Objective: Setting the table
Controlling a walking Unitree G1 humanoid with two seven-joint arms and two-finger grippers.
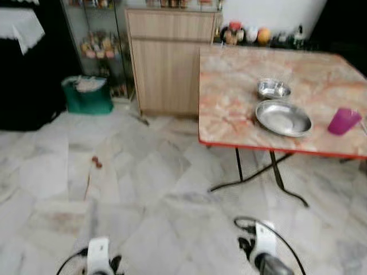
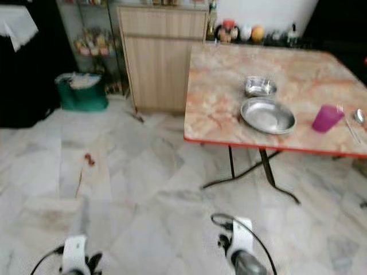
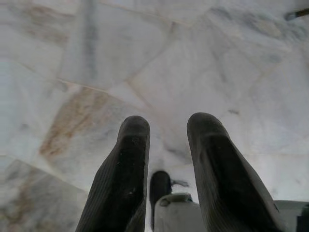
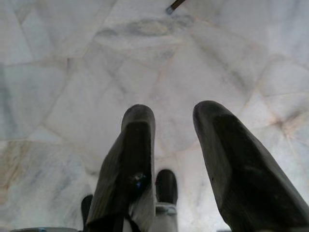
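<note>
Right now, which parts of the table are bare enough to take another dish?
The table is bare along its left side, left of the small bowl and plate, and across the back behind the bowl. It is crowded near the front right edge, where plate, cup and spoon sit close.

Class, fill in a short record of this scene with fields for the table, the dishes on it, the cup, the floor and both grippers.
table: marble-patterned top, red edge, folding black legs
dishes: small steel bowl behind a wide steel plate
cup: purple cup, to the right of the plate
cutlery: spoon near the right edge
floor: pale marble tiles
left gripper: open, hanging over the floor
right gripper: open, hanging over the floor
</note>
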